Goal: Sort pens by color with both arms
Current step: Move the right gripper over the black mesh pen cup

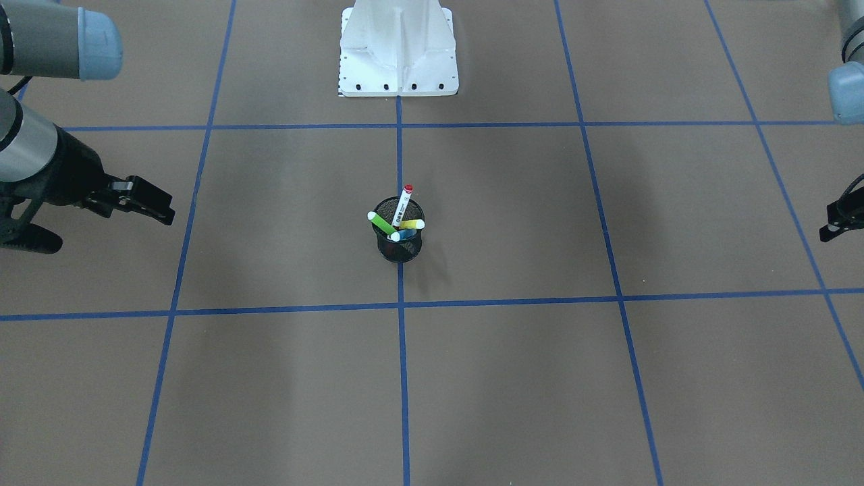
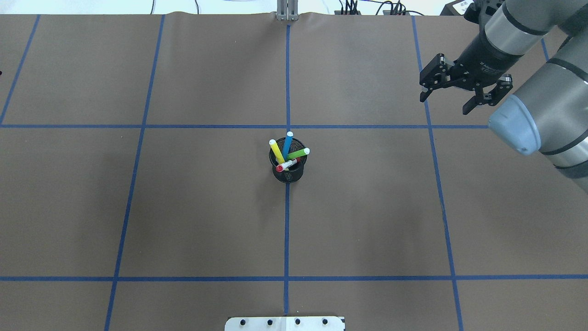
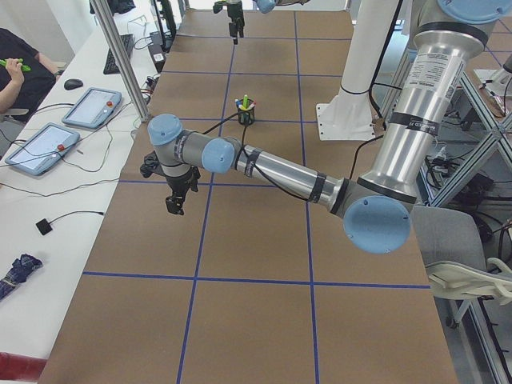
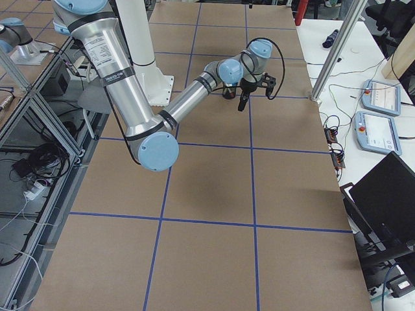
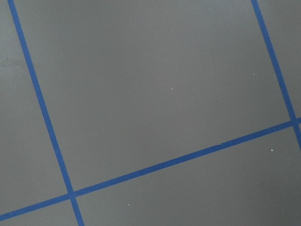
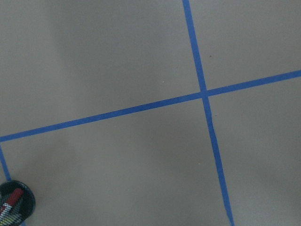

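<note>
Four pens stand in a black mesh cup [image 2: 288, 172] at the table's middle: yellow pen [image 2: 276, 151], blue pen [image 2: 287, 145], green pen [image 2: 299, 153] and a white pen with red caps [image 2: 287, 164]. In the front-facing view the white pen [image 1: 403, 204] sticks up highest from the cup [image 1: 399, 248]. My right gripper [image 2: 445, 103] is open and empty, far to the cup's right and beyond it. My left gripper [image 1: 837, 221] shows only at the view's edge, far from the cup; it is open. The right wrist view catches the cup [image 6: 23, 200] at its lower left corner.
The brown table carries a grid of blue tape lines [image 2: 287, 230]. The white pedestal base [image 1: 398, 61] stands at the robot's side. Tablets [image 3: 48, 144] and cables lie on a white desk beyond the table's far edge, where a person [image 3: 16, 72] sits.
</note>
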Controlling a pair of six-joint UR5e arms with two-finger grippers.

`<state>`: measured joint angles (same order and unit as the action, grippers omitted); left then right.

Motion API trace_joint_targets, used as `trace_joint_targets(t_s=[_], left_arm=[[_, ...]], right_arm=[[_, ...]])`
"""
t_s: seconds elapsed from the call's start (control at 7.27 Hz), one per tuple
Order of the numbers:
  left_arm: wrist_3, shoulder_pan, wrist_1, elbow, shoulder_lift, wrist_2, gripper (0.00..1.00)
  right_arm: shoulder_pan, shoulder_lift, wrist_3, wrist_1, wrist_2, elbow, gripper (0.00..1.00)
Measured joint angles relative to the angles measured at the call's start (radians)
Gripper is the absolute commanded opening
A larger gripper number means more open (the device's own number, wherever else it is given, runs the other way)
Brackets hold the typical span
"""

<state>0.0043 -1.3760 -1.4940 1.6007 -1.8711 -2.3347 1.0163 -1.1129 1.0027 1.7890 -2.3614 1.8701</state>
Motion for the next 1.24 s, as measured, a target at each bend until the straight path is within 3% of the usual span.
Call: trace_joint_targets(t_s=[0.55,1.24], left_arm=[[-0.001,0.0,0.0,-0.002,-0.002,-0.002,1.0],[-0.003,0.0,-0.004,-0.007,-0.001,-0.006,1.0]], right_arm=[[-0.123,0.164,0.083,0.045,0.082,-0.077,0.99],[-0.145,0.521,0.06,0.055,-0.005,-0.515,0.99]])
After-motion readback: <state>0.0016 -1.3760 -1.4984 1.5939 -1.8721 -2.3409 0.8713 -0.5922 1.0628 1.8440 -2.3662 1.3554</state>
